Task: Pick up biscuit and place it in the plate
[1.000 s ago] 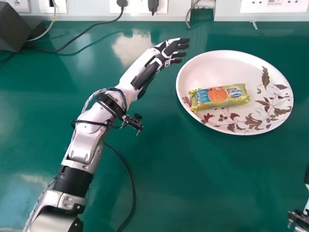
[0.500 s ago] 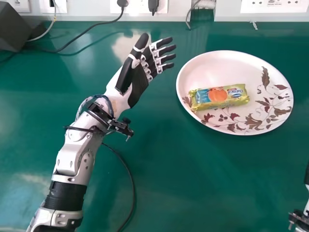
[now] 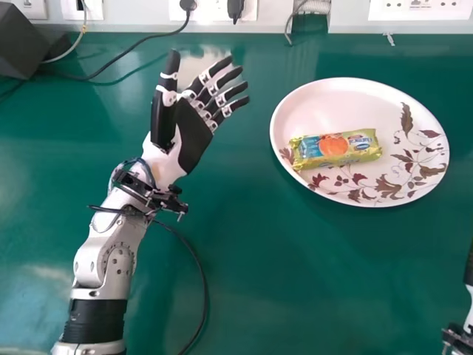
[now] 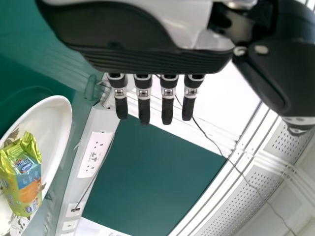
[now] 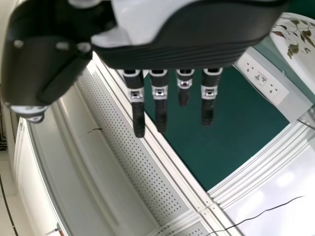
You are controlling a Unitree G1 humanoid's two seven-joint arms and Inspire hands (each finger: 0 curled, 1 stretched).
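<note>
The biscuit [image 3: 335,148] lies flat in the plate [image 3: 347,107], left of its middle, just where the task wants it, so the placing looks finished. The left hand [image 3: 194,137] is apart from the plate, its fingers spread and empty, probably to keep clear of the biscuit. The right hand [image 5: 167,51] has its fingers straight and holds nothing, perhaps because this side has no part to play. The biscuit's underside is hidden; whether its left end touches the rising rim is hard to tell. The head view's edge cuts off the right arm.
</note>
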